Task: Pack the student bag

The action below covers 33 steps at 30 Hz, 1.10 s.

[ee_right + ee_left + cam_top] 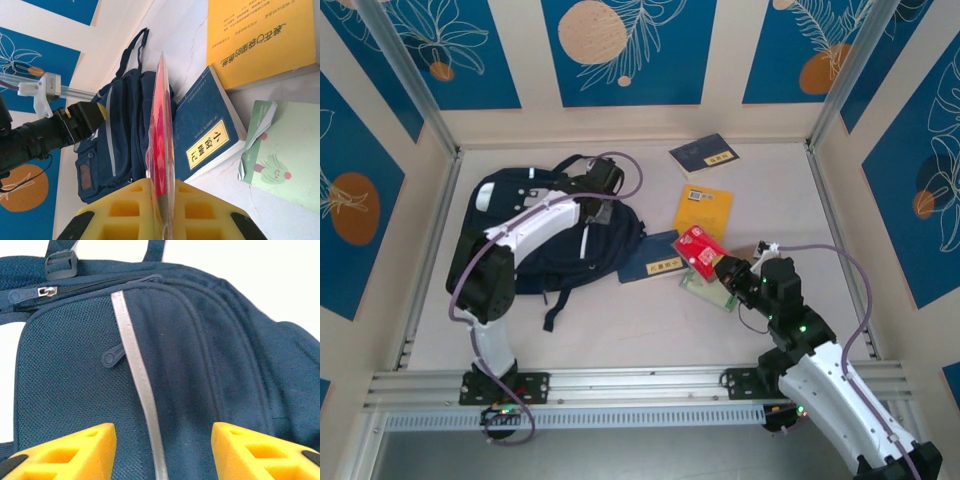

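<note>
We see left tool (162, 452) spread wide just above student bag (200, 365), holding nothing. Right tool (162, 212) clamped on flat red packet (161, 140). Student bag lies on bench (650, 320), left of right tool, well apart.

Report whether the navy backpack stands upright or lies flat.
Lies flat: the navy backpack rests front side up on the table.
</note>
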Each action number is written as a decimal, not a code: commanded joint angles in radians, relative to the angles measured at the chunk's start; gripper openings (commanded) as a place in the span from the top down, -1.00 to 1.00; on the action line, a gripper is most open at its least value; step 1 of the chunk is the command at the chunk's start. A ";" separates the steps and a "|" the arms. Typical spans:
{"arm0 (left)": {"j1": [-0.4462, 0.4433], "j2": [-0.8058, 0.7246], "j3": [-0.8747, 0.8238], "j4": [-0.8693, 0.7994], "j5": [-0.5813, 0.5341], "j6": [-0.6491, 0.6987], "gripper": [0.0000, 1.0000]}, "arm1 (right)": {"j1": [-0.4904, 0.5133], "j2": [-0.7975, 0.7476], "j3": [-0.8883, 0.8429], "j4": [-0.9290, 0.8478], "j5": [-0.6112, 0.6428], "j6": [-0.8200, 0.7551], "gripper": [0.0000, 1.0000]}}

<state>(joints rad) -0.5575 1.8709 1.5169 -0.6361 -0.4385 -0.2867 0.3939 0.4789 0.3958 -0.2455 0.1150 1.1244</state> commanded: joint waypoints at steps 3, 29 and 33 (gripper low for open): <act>0.072 0.017 -0.018 -0.001 0.079 0.005 0.01 | -0.036 -0.014 -0.018 0.019 -0.070 -0.003 1.00; 0.086 -0.259 0.026 -0.149 0.306 0.072 1.00 | -0.057 0.183 0.165 0.031 -0.287 -0.211 1.00; 0.085 -0.397 0.034 -0.208 0.296 0.127 1.00 | -0.033 0.253 0.235 0.042 -0.339 -0.253 1.00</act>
<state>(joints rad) -0.4713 1.5982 1.5166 -0.8028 -0.1394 -0.2253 0.3420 0.7002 0.5686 -0.2176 -0.1459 0.9539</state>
